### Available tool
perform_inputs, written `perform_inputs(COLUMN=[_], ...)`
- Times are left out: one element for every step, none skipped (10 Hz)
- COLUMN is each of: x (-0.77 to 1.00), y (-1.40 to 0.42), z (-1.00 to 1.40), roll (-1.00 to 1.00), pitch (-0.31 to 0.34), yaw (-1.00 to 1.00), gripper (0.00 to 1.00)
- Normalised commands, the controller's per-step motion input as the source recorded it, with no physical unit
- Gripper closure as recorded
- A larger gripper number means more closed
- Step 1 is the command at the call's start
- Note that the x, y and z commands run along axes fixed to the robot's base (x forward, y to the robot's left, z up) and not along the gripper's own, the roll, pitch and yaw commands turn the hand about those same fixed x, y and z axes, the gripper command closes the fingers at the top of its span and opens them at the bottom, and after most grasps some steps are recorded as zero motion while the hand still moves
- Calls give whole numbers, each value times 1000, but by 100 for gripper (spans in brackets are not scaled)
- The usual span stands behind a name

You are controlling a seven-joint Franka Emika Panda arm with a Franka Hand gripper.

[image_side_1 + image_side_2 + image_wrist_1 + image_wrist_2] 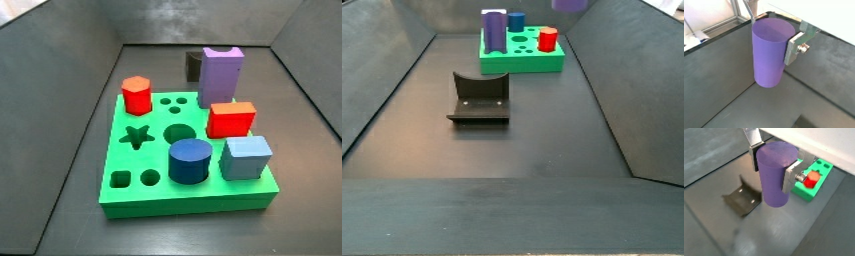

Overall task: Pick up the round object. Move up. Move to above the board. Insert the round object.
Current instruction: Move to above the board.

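My gripper (773,35) is shut on the round object (769,57), a tall smooth lavender cylinder held upright between the silver fingers (794,47). It shows the same way in both wrist views, with the gripper (772,168) clamped near the cylinder's (774,180) upper end. It hangs well above the dark floor. The green board (819,184) lies beyond it, off to one side. In a side view the cylinder's lower end (572,4) shows at the frame's top edge, right of the board (523,62). The board's round hole (179,132) is open.
On the board (187,195) stand a red hexagon (135,95), a notched purple block (222,75), a red cube (230,120), a light blue cube (247,157) and a dark blue cylinder (190,160). The fixture (478,98) stands on the floor mid-bin. Sloped grey walls enclose the floor.
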Motion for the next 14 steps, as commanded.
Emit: perform_inputs(x=[85,85,84,86,88,94,105,120,131,151,162,166,139,97], y=[-1000,-1000,-1000,-1000,-1000,-1000,-1000,-1000,-1000,-1000,-1000,-878,-566,-240], z=[84,86,90,95,98,101,102,104,108,112,116,112,84,45], roll=[-14,-20,-15,1,-1,-20,6,-1,-7,6,-3,11,12,15], pitch=[11,6,15,20,31,47,68,94,106,121,122,131,135,116], yaw=[-6,-3,2,7,5,5,4,4,6,5,2,11,10,8], gripper=[100,100,100,100,100,100,100,100,100,100,100,100,100,100])
